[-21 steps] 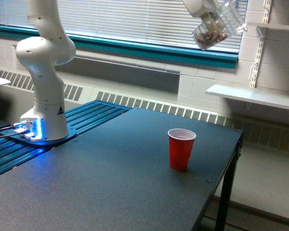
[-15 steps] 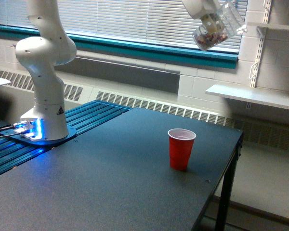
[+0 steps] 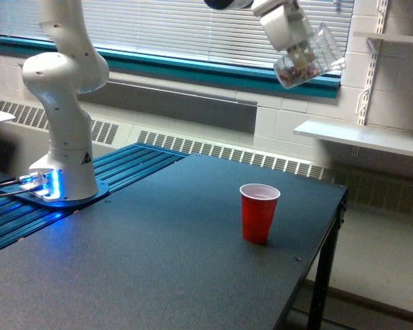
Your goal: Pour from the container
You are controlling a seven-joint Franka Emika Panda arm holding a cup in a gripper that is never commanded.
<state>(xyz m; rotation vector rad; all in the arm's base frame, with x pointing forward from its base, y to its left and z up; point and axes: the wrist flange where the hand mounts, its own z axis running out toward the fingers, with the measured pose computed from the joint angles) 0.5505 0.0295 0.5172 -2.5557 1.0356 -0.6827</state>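
The tabletop [image 3: 158, 254] is seen from one exterior view, set slightly above its near edge, facing the window blinds [image 3: 193, 27] beyond, at moderate distance.

A red plastic cup [image 3: 259, 212] stands alone near the dark table's [image 3: 158, 261] far right edge. The arm's white base [image 3: 63, 137] occupies the far left corner. Open air lies between them.
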